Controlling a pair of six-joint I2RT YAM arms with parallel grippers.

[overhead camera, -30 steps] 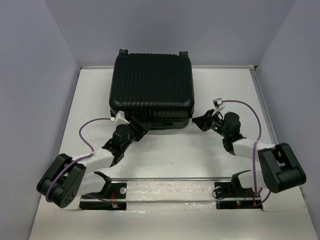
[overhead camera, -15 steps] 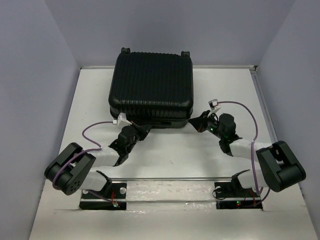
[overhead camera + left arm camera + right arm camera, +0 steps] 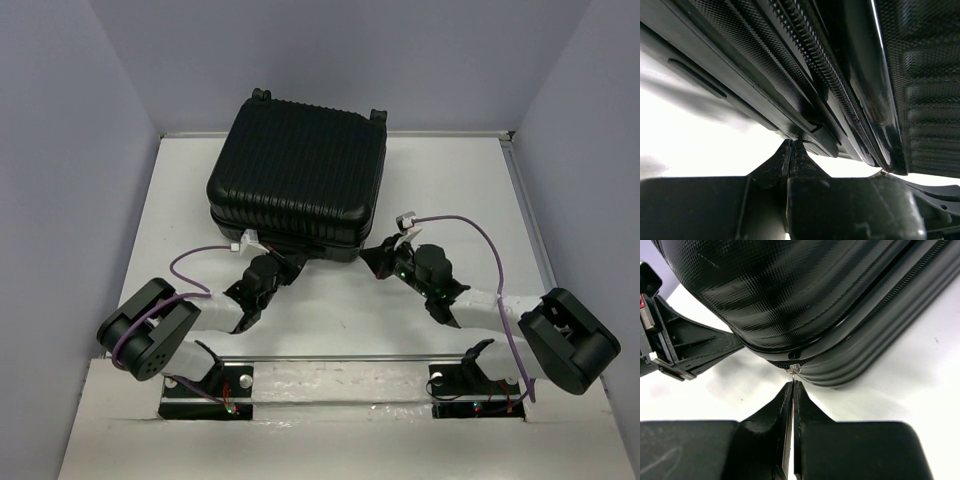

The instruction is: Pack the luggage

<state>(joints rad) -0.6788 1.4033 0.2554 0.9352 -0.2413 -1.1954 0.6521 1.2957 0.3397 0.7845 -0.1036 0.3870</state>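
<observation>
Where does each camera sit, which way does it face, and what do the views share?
Top external: above and behind the bases, looking down on the table; both arms show, left gripper and right gripper at the luggage.
Left wrist: on the left wrist, facing the zipper seam; own shut fingers show.
Right wrist: on the right wrist, facing the luggage's corner; own shut fingers show.
Shared: the luggage.

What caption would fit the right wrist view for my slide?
Right hand, fingers closed, tip at the small silver zipper pull on the luggage corner seam.
</observation>
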